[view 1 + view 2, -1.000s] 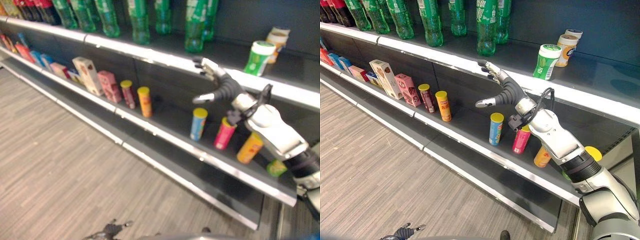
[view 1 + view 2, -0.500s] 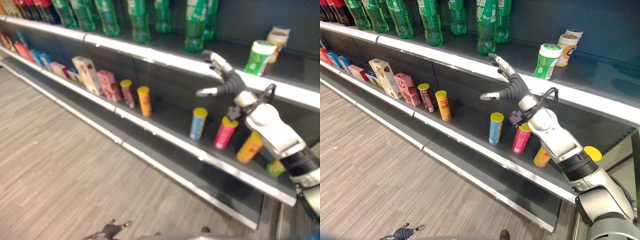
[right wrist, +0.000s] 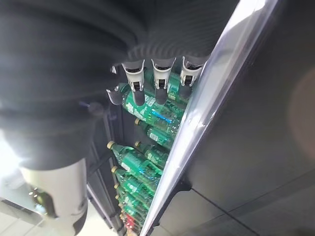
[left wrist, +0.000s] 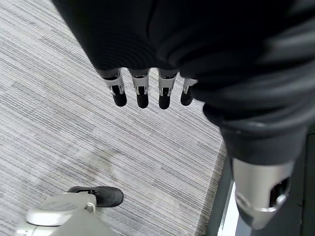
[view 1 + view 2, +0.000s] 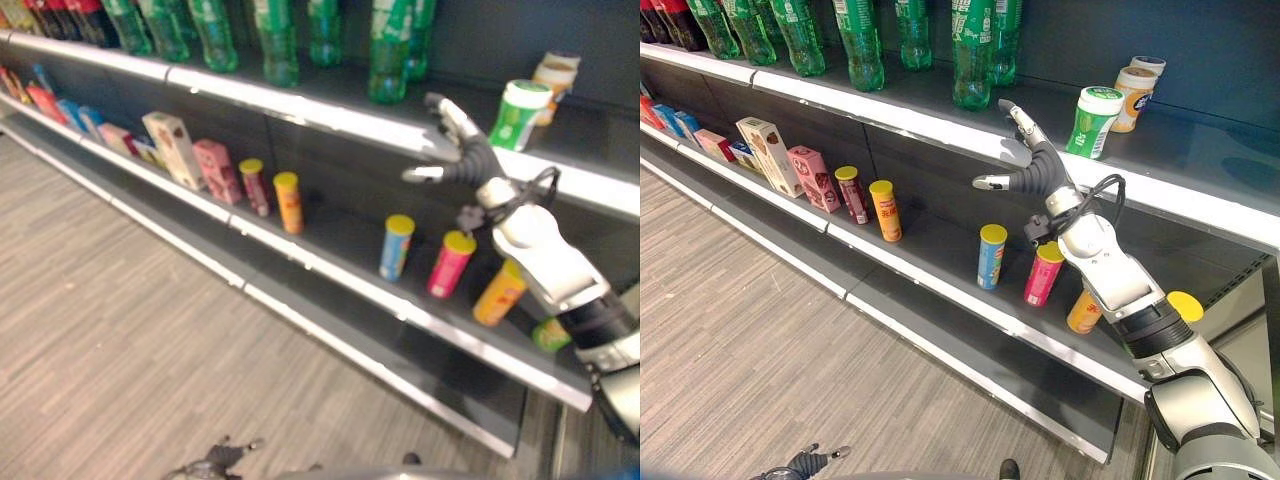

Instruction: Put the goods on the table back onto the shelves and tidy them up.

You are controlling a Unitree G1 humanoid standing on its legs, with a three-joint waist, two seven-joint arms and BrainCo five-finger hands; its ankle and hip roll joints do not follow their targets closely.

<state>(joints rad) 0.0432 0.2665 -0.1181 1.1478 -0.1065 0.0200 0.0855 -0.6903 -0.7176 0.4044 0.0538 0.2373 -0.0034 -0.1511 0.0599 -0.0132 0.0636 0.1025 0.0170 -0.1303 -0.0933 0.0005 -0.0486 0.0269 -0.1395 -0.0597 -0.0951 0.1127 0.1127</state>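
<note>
Right hand [image 5: 1032, 160] reaches, fingers spread, over the upper shelf [image 5: 1200, 205] edge.

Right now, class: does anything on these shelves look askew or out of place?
No. On the lower shelf, the blue can, pink can and orange can stand spaced out and upright, like the green bottles above. The right hand hovers open, holding nothing.
</note>
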